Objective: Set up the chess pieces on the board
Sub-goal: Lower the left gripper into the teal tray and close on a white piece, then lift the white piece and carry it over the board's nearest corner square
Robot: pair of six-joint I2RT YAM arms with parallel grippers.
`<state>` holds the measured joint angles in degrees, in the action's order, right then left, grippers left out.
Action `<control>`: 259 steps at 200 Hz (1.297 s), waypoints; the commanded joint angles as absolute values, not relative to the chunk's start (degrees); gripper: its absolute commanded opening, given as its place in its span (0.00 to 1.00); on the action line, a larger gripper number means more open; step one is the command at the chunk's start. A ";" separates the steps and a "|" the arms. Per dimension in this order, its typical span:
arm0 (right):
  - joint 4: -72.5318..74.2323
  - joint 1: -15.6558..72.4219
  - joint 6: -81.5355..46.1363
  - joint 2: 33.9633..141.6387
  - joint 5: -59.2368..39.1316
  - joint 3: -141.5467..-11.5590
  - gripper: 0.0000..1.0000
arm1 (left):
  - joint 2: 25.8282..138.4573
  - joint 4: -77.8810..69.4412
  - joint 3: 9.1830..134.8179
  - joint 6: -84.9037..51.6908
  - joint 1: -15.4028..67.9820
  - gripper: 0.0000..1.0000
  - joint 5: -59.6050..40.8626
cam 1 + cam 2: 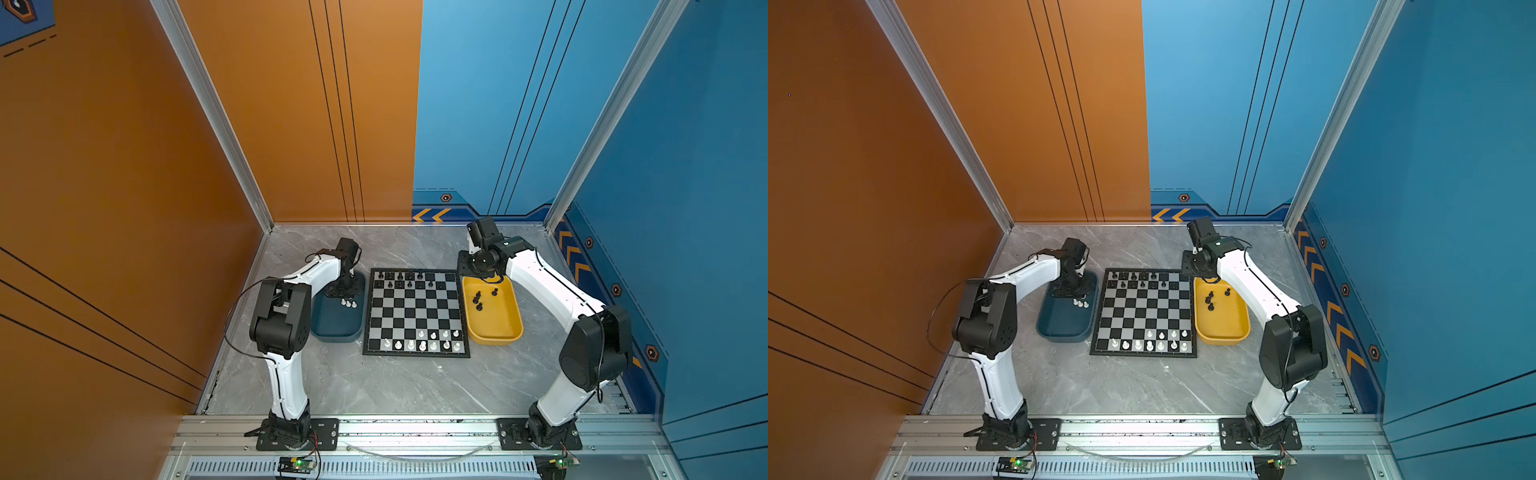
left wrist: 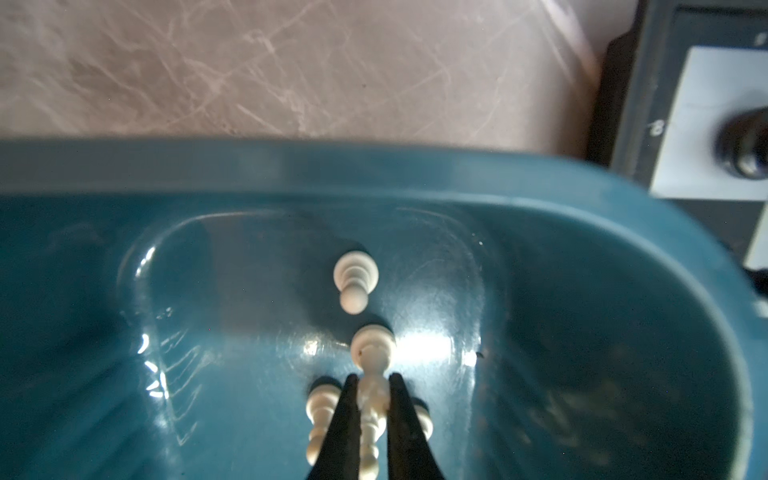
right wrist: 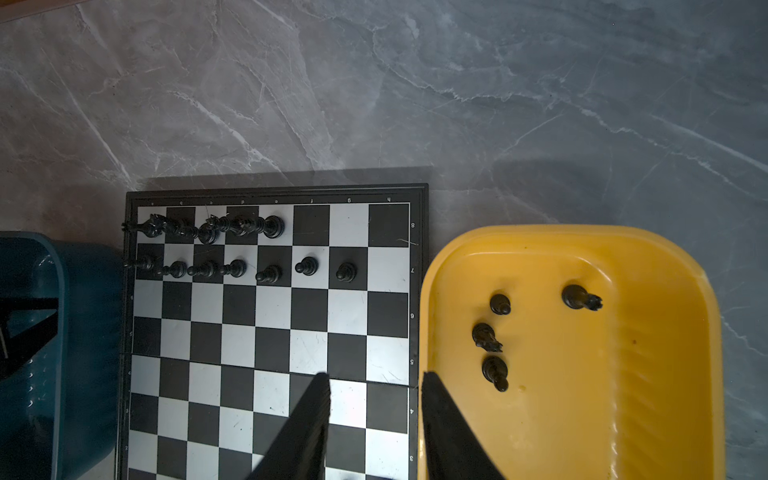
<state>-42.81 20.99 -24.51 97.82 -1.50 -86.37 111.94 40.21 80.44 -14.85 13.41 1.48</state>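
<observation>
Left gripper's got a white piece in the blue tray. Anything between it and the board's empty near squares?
Only the dark blue tray's wall on the board side; lift the white piece over it. Two other white pieces flank the left gripper.

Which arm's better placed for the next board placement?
Left. The left tool is shut on a white piece in the dark blue tray; the right tool is open and empty above the board edge by the yellow tray.

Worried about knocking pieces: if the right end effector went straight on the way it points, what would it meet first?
Likely the right end effector would first meet bare squares of the board, near the yellow tray; depth is unclear.
</observation>
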 commanded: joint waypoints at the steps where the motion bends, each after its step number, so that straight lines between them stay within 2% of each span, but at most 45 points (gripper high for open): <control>1: -42.47 21.27 -25.75 98.20 -2.19 -86.50 0.39 | 108.32 42.43 80.95 -14.34 13.58 0.02 2.46; 100: -41.31 22.49 -25.49 97.13 -3.16 -84.97 0.38 | 97.77 48.88 80.54 -13.18 17.71 0.02 3.63; 200: -39.07 25.26 -24.87 94.15 -4.23 -80.62 0.37 | 84.56 54.76 75.94 -16.29 29.42 0.04 7.55; 259: -36.52 26.89 -25.21 93.68 -4.74 -77.61 0.37 | 82.43 56.69 71.72 -19.10 35.73 0.05 7.04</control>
